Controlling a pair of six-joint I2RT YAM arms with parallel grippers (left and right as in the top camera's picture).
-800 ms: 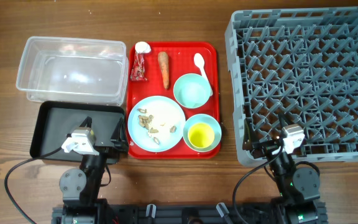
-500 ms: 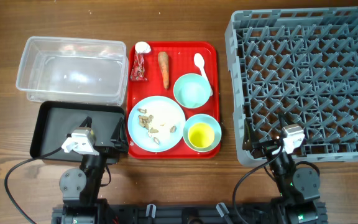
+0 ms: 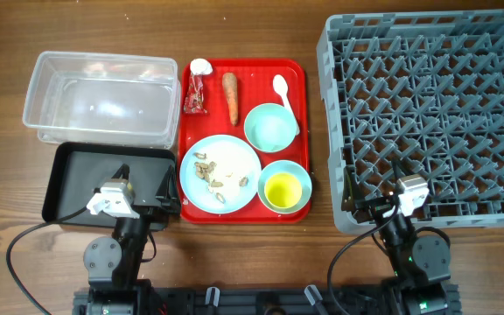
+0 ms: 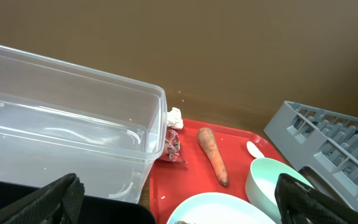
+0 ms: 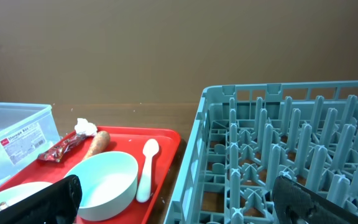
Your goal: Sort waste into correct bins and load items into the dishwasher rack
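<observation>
A red tray (image 3: 297, 136) holds a carrot (image 3: 230, 97), a red wrapper (image 3: 194, 96), a crumpled white tissue (image 3: 200, 66), a white spoon (image 3: 283, 92), a teal bowl (image 3: 269, 126), a teal plate with food scraps (image 3: 220, 174) and a small bowl with yellow inside (image 3: 284, 188). The grey dishwasher rack (image 3: 431, 114) stands at the right. A clear plastic bin (image 3: 99, 96) and a black bin (image 3: 77, 179) stand at the left. My left gripper (image 4: 179, 202) is open and empty near the black bin. My right gripper (image 5: 173, 199) is open and empty at the rack's front left corner.
The wooden table shows between the tray and the rack (image 3: 318, 131) and along the front edge (image 3: 252, 254). Cables run from both arm bases at the bottom.
</observation>
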